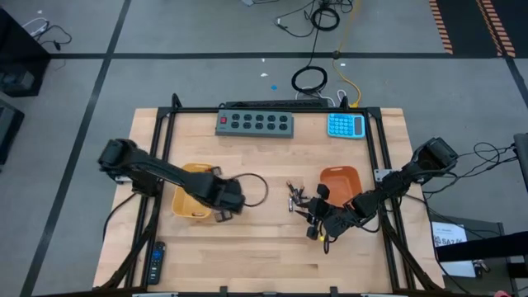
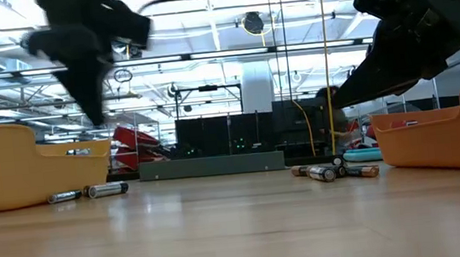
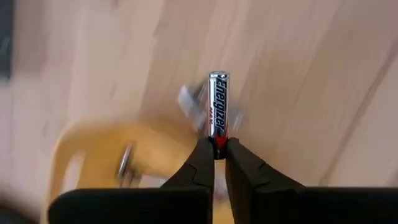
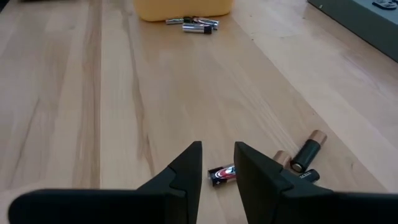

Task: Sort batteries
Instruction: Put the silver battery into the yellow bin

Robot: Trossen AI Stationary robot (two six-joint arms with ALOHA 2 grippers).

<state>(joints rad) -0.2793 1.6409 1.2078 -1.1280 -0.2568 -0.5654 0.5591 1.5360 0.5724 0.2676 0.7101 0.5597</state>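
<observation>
Battery point(image 3: 218, 102) clamped by its red end in my left gripper point(image 3: 219, 163), up over the table beside the yellow tray point(image 1: 186, 200).

More batteries: a loose bunch point(image 1: 297, 198) on the wood table point(image 1: 264, 256) just beside the orange tray point(image 1: 339, 183), a few point(image 2: 89, 192) by the yellow tray's near edge. My right gripper point(image 4: 217, 163) hangs low over that bunch w/ fingers apart, holding nothing; a red-black cell point(image 4: 221, 174) lies btwn them on the table.

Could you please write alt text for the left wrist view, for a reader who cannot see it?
The left gripper pinches one end of a silver Energizer battery, held above a blurred wooden table. A yellow tray shows beneath, blurred.
</observation>
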